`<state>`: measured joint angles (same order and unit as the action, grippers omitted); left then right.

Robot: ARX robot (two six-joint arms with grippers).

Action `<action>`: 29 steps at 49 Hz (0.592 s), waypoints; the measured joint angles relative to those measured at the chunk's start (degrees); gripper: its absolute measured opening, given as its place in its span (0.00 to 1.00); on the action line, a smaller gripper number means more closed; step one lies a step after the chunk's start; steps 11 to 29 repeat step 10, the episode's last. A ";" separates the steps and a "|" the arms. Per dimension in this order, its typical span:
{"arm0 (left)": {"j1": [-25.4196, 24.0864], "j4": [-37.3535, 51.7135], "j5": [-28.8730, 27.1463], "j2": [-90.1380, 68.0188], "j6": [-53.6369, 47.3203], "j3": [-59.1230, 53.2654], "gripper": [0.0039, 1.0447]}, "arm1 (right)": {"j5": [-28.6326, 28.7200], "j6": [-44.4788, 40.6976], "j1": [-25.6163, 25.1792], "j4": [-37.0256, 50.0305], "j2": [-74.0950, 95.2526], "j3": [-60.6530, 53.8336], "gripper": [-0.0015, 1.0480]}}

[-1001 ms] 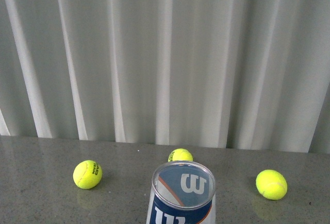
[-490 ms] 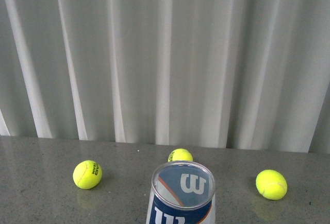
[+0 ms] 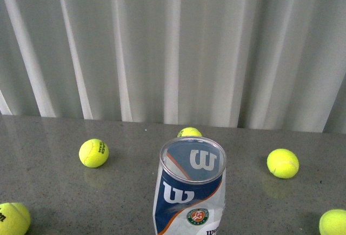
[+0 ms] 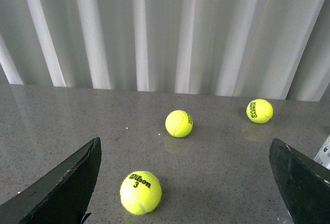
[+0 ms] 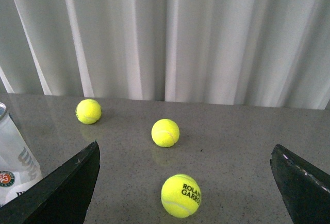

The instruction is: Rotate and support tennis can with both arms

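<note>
Table (image 3: 54, 192): grey, now more of it shows.
Tennis can (image 3: 189, 192): upright mid-table, white "W", now round emblem shows.
Balls: "Wilson 3" (image 4: 140, 192); "Roland Garros" (image 5: 181, 195).
Left gripper (image 4: 188, 183): jaws spread wide.
Right gripper (image 5: 185, 183): jaws spread wide.

The tennis can (image 3: 189, 192) stands upright at the bench's (image 3: 54, 181) near edge, one ball (image 3: 189, 132) right behind it, one ball (image 3: 93, 153) left, one (image 3: 283, 163) right, and two more at the near-left (image 3: 12, 219) and near-right (image 3: 333, 223) corners.
</note>
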<state>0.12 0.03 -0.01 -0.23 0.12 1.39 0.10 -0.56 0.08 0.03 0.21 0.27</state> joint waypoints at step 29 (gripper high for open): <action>0.00 0.00 0.00 0.00 0.00 0.00 0.94 | 0.00 -0.02 0.00 0.00 0.00 0.00 0.93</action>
